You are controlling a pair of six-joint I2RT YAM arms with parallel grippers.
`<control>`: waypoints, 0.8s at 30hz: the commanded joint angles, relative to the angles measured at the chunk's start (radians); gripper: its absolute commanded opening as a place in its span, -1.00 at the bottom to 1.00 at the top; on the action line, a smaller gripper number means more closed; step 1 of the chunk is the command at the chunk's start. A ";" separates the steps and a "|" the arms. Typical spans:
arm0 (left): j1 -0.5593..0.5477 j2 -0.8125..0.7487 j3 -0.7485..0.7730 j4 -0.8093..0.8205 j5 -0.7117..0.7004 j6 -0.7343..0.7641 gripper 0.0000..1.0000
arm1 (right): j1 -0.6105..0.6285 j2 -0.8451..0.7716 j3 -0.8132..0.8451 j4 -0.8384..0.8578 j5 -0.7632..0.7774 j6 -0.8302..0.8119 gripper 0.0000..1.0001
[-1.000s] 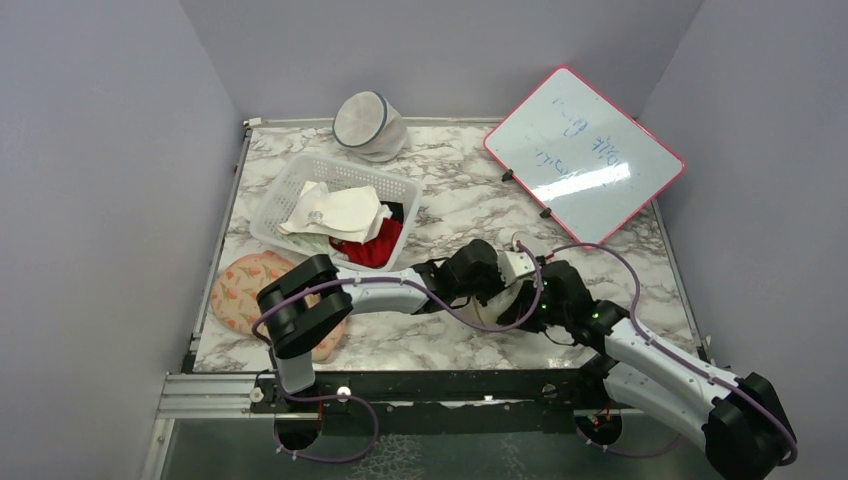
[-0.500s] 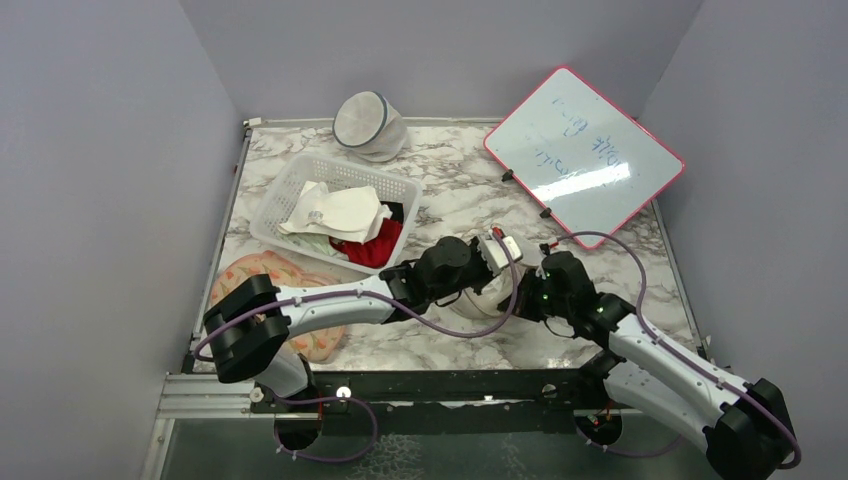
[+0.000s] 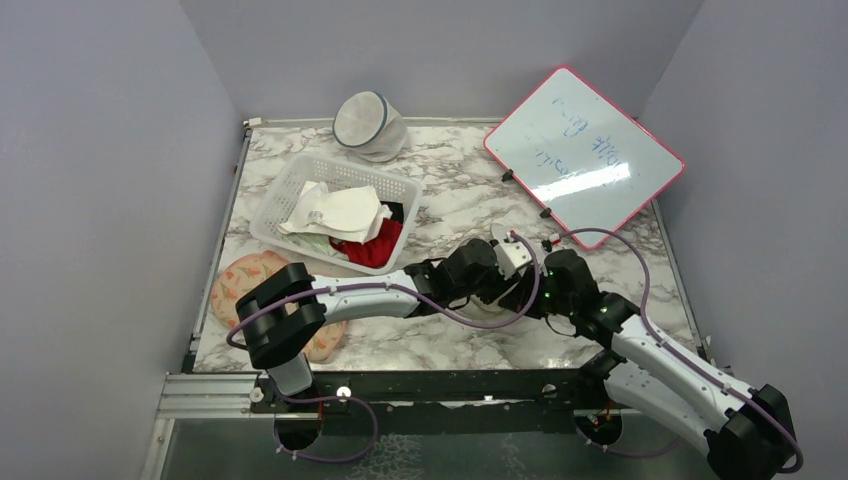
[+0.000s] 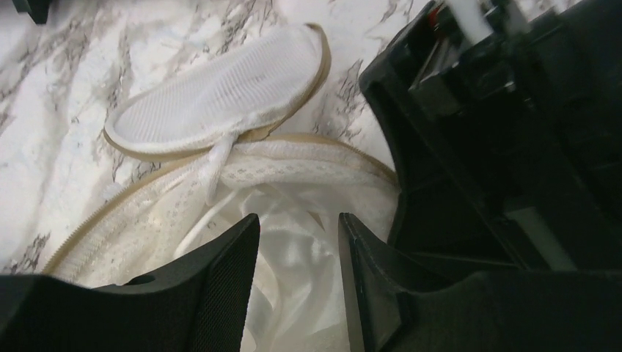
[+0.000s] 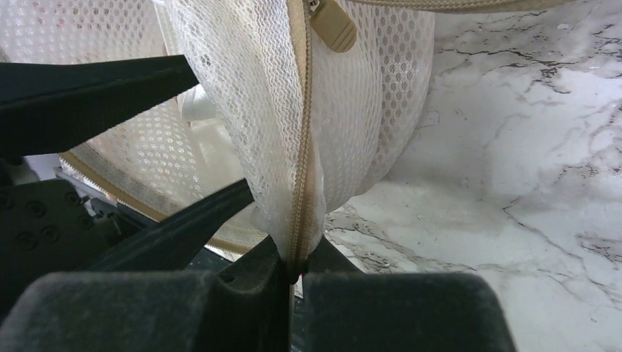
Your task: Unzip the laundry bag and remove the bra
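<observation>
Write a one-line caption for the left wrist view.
Left gripper, open, poised over the pale satin bra inside the unzipped laundry bag, its lid flap lying on the marble table.

The laundry bag (image 4: 293,165) sits on the desk (image 4: 59,110) at about 5 o'clock from its centre, mostly hidden under the arms in the top view. It is cream-beige mesh edged with a tan zipper, and it is unzipped. Its round flap (image 4: 220,92) lies folded back on the marble at 11 o'clock of the opening, joined at one edge. In the right wrist view the wall hangs in a fold with the zipper pull (image 5: 331,26) at 12 o'clock. The zipper seam is pinched between the jaws of the right gripper (image 5: 293,273). The bra (image 4: 297,279), pale glossy satin, lies crumpled inside the open bag.
</observation>
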 commanded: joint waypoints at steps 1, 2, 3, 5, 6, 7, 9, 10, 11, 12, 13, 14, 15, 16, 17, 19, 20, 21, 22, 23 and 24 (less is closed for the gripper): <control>-0.011 0.027 0.020 -0.029 -0.075 -0.055 -0.31 | 0.006 0.011 0.013 -0.019 0.018 -0.002 -0.96; -0.013 0.031 0.021 -0.028 -0.079 -0.055 -0.31 | 0.006 0.019 0.021 -0.027 0.018 -0.005 -0.96; -0.013 0.035 0.025 -0.032 -0.080 -0.055 -0.31 | 0.007 0.023 0.026 -0.031 0.016 -0.004 -0.96; -0.014 0.037 0.036 -0.047 -0.089 -0.060 -0.31 | 0.006 0.019 0.018 -0.026 0.013 0.000 -0.96; -0.014 0.033 0.036 -0.050 -0.098 -0.061 -0.31 | 0.006 0.011 0.015 -0.022 0.011 0.002 -0.96; -0.014 0.029 0.032 -0.048 -0.106 -0.060 -0.31 | 0.006 0.006 0.009 -0.018 0.012 0.006 -0.96; -0.014 0.024 0.031 -0.054 -0.140 -0.060 -0.30 | 0.007 -0.004 -0.001 -0.008 0.013 0.012 -0.96; -0.014 0.026 0.037 -0.061 -0.162 -0.064 -0.30 | 0.006 -0.006 -0.001 -0.005 0.012 0.012 -0.96; -0.014 0.031 0.041 -0.071 -0.182 -0.070 -0.30 | 0.007 -0.005 0.001 -0.005 0.010 0.011 -0.96; -0.014 0.037 0.044 -0.074 -0.191 -0.074 -0.27 | 0.006 -0.003 0.006 -0.007 0.009 0.010 -0.96; -0.014 0.041 0.045 -0.075 -0.189 -0.077 -0.23 | 0.006 0.003 0.010 -0.013 0.011 0.008 -0.96; -0.014 0.041 0.045 -0.075 -0.182 -0.081 -0.20 | 0.006 0.008 0.014 -0.017 0.012 0.007 -0.96; -0.014 0.065 0.051 -0.082 -0.177 -0.089 -0.17 | 0.006 0.013 0.017 -0.022 0.014 0.007 -0.96; -0.014 0.081 0.059 -0.095 -0.172 -0.097 -0.13 | 0.007 0.016 0.016 -0.021 0.013 0.007 -0.96; -0.015 0.092 0.069 -0.106 -0.163 -0.100 -0.10 | 0.007 0.017 0.013 -0.017 0.011 0.008 -0.96; -0.014 0.107 0.076 -0.101 -0.132 -0.102 -0.09 | 0.006 0.016 0.004 -0.006 0.007 0.014 -0.96; -0.014 0.115 0.075 -0.096 -0.124 -0.104 -0.09 | 0.007 0.016 0.000 -0.002 0.004 0.016 -0.96; -0.014 0.123 0.078 -0.093 -0.121 -0.105 -0.10 | 0.006 0.016 -0.001 -0.001 0.002 0.015 -0.96; -0.014 0.138 0.085 -0.098 -0.121 -0.104 -0.13 | 0.007 0.017 0.000 -0.005 0.002 0.015 -0.96; -0.015 0.153 0.095 -0.109 -0.123 -0.101 -0.18 | 0.006 0.016 -0.002 -0.007 0.001 0.016 -0.96; -0.014 0.168 0.107 -0.122 -0.128 -0.099 -0.23 | 0.007 0.015 -0.005 -0.007 0.000 0.017 -0.96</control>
